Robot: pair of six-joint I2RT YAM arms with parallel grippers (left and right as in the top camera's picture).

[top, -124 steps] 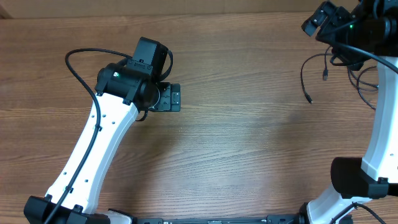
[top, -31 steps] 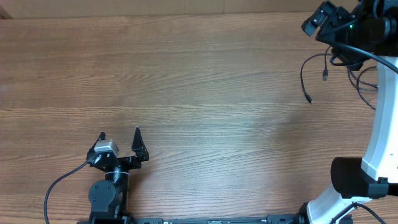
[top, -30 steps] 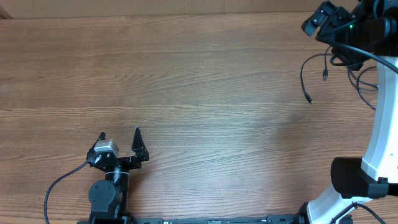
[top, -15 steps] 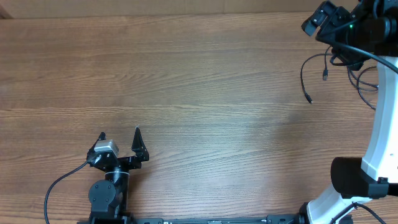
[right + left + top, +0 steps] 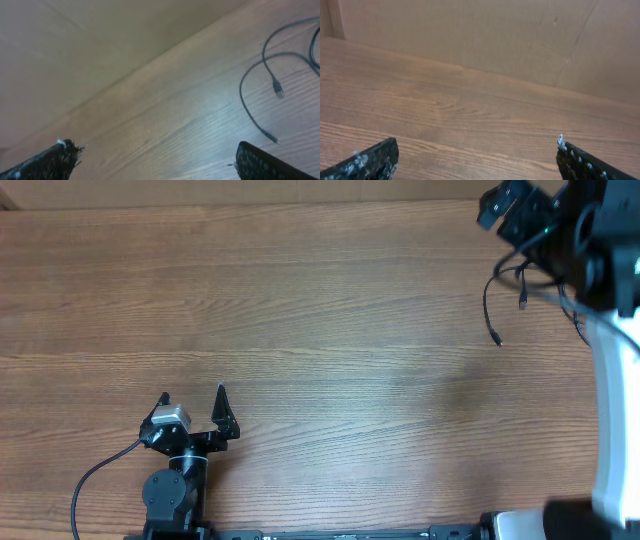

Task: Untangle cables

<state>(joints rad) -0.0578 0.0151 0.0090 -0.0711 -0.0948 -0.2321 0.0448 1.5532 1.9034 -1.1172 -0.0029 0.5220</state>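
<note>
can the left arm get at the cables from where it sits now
Probably not: the left arm is folded at the near left edge, and the cables lie far right, beside the right arm. Nothing blocks the way.

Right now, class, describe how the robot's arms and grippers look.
The left gripper has two black, pointed fingers flecked white, a grey block behind them and a black cable looping off its black arm. The right arm is white with black joints; the right gripper is black too.
</note>
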